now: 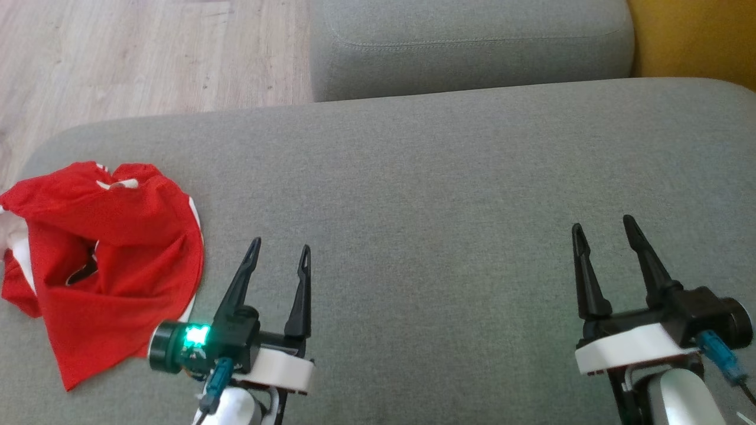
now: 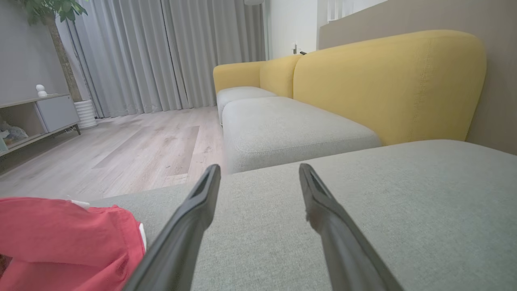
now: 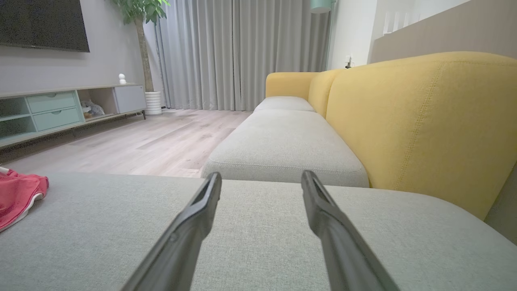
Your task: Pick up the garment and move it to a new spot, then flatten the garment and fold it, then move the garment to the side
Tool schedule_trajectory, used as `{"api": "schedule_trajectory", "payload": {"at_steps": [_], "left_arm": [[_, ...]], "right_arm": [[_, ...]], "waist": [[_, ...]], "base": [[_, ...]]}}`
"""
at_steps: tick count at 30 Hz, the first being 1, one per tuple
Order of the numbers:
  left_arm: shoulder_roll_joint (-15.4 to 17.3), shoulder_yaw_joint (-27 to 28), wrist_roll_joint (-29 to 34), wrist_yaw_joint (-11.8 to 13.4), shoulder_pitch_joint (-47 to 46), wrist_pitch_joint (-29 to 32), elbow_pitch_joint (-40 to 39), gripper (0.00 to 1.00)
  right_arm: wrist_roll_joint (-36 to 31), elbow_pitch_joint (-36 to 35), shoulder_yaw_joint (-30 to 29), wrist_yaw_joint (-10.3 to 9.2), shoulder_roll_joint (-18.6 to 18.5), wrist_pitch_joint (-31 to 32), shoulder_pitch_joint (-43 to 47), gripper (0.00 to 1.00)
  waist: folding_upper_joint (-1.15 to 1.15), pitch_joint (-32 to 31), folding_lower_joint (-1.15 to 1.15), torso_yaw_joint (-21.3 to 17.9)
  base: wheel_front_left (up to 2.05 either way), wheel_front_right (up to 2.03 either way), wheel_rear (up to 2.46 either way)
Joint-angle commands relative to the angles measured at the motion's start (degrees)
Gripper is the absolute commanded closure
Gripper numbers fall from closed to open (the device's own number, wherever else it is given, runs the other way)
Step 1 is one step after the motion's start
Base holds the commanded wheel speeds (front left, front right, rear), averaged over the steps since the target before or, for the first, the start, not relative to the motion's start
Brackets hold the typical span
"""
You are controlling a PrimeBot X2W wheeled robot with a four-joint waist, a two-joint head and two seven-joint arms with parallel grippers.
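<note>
A crumpled red garment [image 1: 100, 260] with white trim lies on the left end of the grey sofa cushion [image 1: 425, 189]. My left gripper [image 1: 280, 251] hovers just right of it, open, nothing between its fingers. In the left wrist view the garment [image 2: 60, 242] sits at the lower left, beside the left finger, with the gripper [image 2: 258, 171] spread over bare cushion. My right gripper [image 1: 602, 227] stands open over the cushion's right part, far from the cloth. The right wrist view has the garment [image 3: 18, 196] at the far left edge and the gripper [image 3: 260, 178] empty.
A second grey seat cushion [image 1: 472, 47] lies beyond the near one, with a yellow backrest [image 1: 697, 35] on the right. Wooden floor [image 1: 147, 53] drops off to the left and far left. A TV cabinet [image 3: 60, 109], plant and curtains stand across the room.
</note>
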Motion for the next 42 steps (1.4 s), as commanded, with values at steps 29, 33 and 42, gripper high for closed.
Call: {"api": "schedule_trajectory", "payload": {"at_steps": [29,33,42], "left_arm": [[-8.07,16.24,2.35,-13.89,2.65,-3.73,1.83,0.0],[-8.28,17.31,3.17,-13.95,2.9,-3.73,2.55,0.0],[-8.42,19.38,4.81,-13.4,3.11,-3.73,3.42,0.0]], "right_arm": [[9.36,2.97,3.35,-0.04,-0.5,-3.81,-0.01,0.0],[9.76,2.73,3.69,-0.04,-0.5,-3.81,-0.06,0.0],[10.37,2.38,5.36,-0.04,-0.5,-3.81,0.6,0.0]], "waist": [[0.0,-0.27,0.0,0.11],[0.0,-0.52,0.0,0.78],[0.0,-1.31,0.0,5.39]], "base": [[0.0,0.0,0.0],[0.0,0.0,0.0],[0.0,0.0,0.0]]}}
